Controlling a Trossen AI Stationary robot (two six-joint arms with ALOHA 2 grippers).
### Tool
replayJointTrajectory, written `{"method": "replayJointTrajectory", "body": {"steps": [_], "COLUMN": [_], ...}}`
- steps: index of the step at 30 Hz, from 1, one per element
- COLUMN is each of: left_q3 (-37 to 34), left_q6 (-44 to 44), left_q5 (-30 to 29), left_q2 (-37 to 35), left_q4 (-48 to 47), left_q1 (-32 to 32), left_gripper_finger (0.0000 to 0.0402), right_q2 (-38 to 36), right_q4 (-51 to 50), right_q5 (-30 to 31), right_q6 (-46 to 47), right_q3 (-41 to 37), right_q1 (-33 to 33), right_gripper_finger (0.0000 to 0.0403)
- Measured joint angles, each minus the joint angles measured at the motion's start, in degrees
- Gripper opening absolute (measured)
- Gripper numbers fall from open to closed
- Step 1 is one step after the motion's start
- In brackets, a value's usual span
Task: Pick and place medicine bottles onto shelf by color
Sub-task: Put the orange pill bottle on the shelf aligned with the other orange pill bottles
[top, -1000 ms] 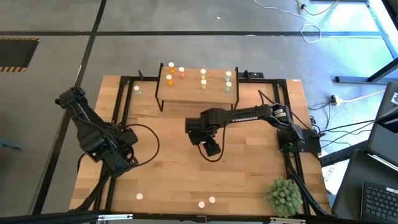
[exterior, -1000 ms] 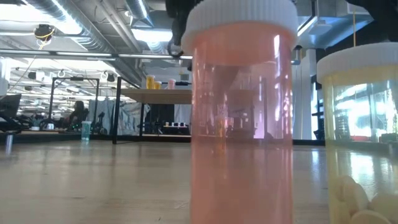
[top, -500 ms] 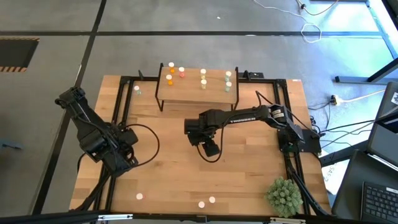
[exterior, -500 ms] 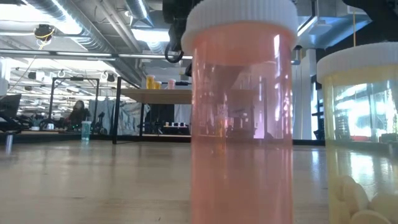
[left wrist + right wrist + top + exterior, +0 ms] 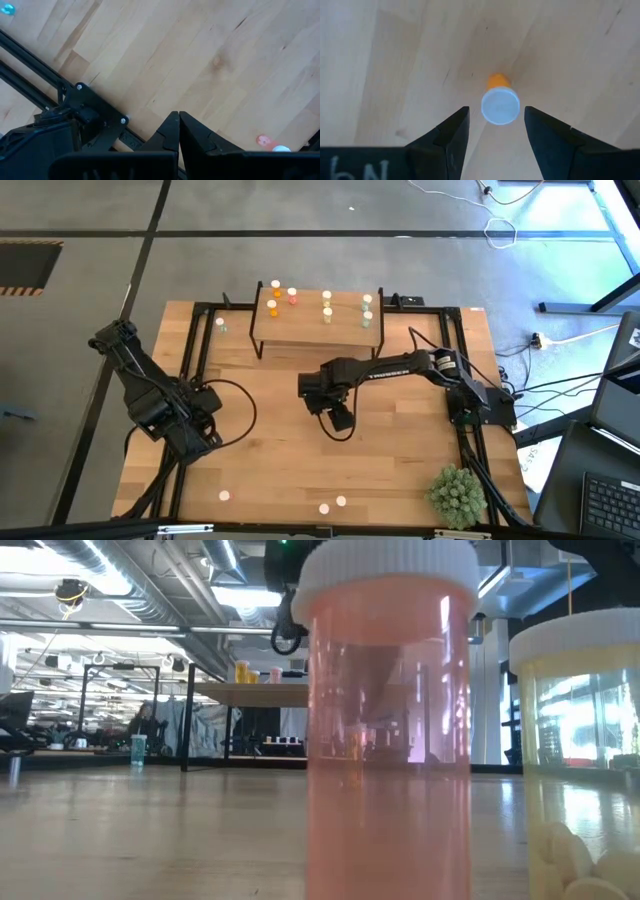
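The right hand (image 5: 493, 131) hangs over mid-worktop (image 5: 270, 470) with its fingers (image 5: 451, 134) apart, straddling an upright orange bottle (image 5: 500, 102) seen cap-on from above. The bottle stands on the wood, near of the shelf (image 5: 316, 323), which already carries several bottles.

To grip well, I'd keep the cap centred between the fingers, drop straight down until the pads reach the body below the cap, then close evenly so it doesn't tip.

The left hand (image 5: 177, 131), fingers together, waits at the left edge. More bottles sit along the near edge, a pink one (image 5: 388, 730) among them.
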Motion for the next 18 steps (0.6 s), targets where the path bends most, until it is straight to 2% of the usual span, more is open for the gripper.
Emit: {"method": "replayJointTrajectory", "body": {"steps": [8,18], "left_q3": [0.0,0.0], "left_q6": [0.0,0.0], "left_q5": [0.0,0.0], "left_q2": [0.0,0.0], "left_q4": [0.0,0.23], "left_q1": [0.0,0.0], "left_gripper_finger": [0.0002,0.0002], "right_q2": [-0.02,-0.02], "right_q4": [2.28,4.57], "right_q5": [0.07,0.04], "right_q6": [0.03,1.67], "right_q3": [-3.14,-3.14], "right_q1": [0.0,0.0], "right_gripper_finger": [0.0193,0.0192]}}
